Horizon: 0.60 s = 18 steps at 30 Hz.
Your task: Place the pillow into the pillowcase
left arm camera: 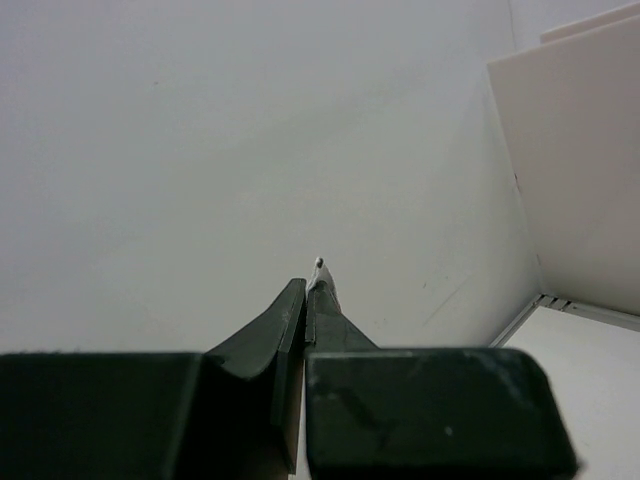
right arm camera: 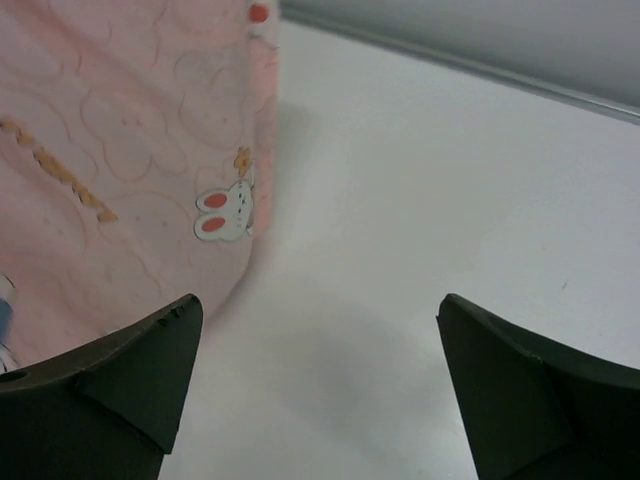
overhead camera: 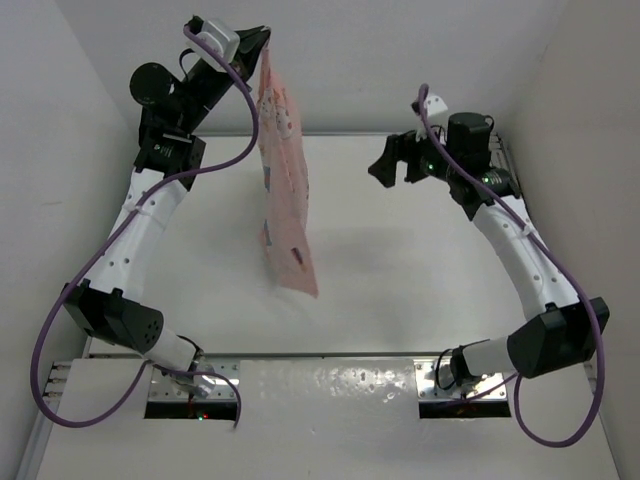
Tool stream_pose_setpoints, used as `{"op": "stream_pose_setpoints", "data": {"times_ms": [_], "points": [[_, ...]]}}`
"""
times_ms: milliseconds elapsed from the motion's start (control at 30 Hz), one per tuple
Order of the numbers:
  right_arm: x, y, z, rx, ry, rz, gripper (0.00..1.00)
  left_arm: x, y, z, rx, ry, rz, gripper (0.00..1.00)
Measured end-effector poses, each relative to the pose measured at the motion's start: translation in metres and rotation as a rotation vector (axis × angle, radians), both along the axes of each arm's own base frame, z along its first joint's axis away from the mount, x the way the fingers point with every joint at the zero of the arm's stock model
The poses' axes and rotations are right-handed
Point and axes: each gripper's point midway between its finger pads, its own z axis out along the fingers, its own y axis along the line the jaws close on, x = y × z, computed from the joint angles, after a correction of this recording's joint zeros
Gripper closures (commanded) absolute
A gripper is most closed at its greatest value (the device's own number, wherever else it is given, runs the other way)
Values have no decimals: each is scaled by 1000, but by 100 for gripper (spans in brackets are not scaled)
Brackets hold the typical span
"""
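Observation:
The light-pink pillowcase [overhead camera: 285, 180] with bunny print hangs down from my left gripper [overhead camera: 262, 38], which is raised high at the back left and shut on its top corner. Its lower end reaches down near the table. In the left wrist view the left gripper [left arm camera: 305, 285] has its jaws pressed together, with only a small pale tip of fabric showing past them. My right gripper [overhead camera: 395, 165] is open and empty, to the right of the hanging pillowcase and apart from it. The right wrist view shows the pillowcase [right arm camera: 130, 150] left of the open right gripper [right arm camera: 315, 305]. The olive-brown pillow is not in view.
The white table [overhead camera: 420, 270] is enclosed by white walls at the back [overhead camera: 400, 60] and at both sides. The two arm bases sit at the near edge.

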Motion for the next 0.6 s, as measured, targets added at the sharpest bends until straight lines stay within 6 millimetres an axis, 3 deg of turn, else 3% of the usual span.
{"op": "stream_pose_setpoints", "data": {"times_ms": [167,367,467,600], "points": [[-52,24,-48,-110,42,215,1,-1,-5,-3,24,-3,-26,100],[-122,92,-64,-168,-7,472,1,0,-7,-7,46,-2,-32,100],[-144,119,-80,-203,-1,552,1,0,-7,-9,57,-4,-26,100],[-154,142,-100,-229,16,566,1,1,-6,-9,72,-16,-14,100]]}}
